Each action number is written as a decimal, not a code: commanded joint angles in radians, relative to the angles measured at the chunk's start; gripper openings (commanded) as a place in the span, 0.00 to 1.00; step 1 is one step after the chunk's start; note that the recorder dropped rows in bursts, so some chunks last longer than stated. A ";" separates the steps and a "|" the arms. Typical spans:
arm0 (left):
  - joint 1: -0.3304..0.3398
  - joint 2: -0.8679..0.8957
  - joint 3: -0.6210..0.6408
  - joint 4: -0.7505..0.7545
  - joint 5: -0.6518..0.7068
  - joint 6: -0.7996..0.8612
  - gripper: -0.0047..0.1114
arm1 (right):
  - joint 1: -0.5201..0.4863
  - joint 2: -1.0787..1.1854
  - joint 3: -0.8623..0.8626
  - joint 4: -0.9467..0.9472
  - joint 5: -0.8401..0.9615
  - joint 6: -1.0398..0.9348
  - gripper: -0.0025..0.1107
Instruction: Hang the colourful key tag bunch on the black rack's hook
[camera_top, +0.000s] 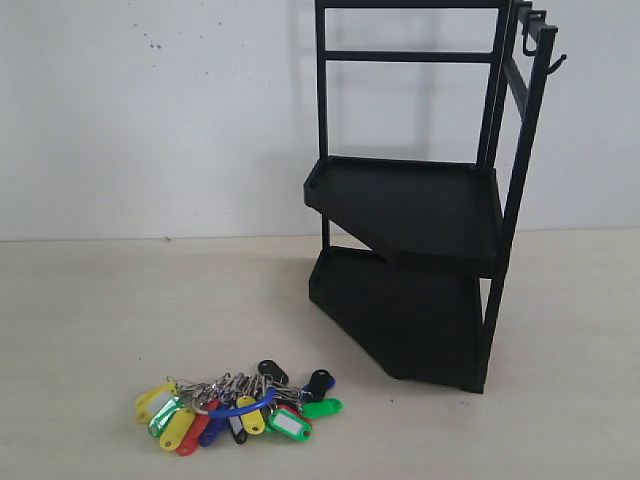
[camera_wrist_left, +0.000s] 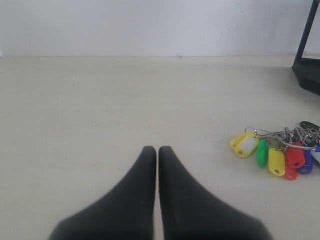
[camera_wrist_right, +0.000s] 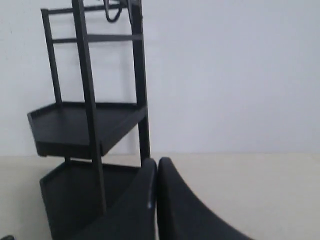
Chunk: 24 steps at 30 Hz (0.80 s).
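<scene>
The colourful key tag bunch (camera_top: 240, 405) lies flat on the table at the front left, yellow, green, red, blue and black tags around a blue loop. To its right stands the tall black rack (camera_top: 410, 205). The hook (camera_top: 557, 65), a thin prong with an upturned tip, sticks out from the rack's top right upright. Neither gripper shows in the exterior view. My left gripper (camera_wrist_left: 157, 149) is shut and empty, well above the table, with the key tag bunch (camera_wrist_left: 280, 156) off to one side. My right gripper (camera_wrist_right: 157, 162) is shut and empty, near the black rack (camera_wrist_right: 80, 122).
A rounder J-shaped black hook (camera_top: 530, 38) hangs on the rack's top bar beside the thin prong, and the J-shaped hook (camera_wrist_right: 114, 12) also shows in the right wrist view. A white wall (camera_top: 150, 110) rises right behind the table. The rack's foot (camera_wrist_left: 307, 70) shows in the left wrist view.
</scene>
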 joint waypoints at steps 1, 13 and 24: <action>0.002 -0.002 -0.001 -0.007 -0.015 -0.010 0.08 | -0.006 -0.005 0.000 -0.004 -0.194 -0.003 0.02; 0.002 -0.002 -0.001 -0.007 -0.015 -0.010 0.08 | -0.006 0.242 -0.430 0.025 0.259 -0.039 0.02; 0.002 -0.002 -0.001 -0.007 -0.015 -0.010 0.08 | -0.006 0.391 -0.470 0.025 0.297 -0.037 0.02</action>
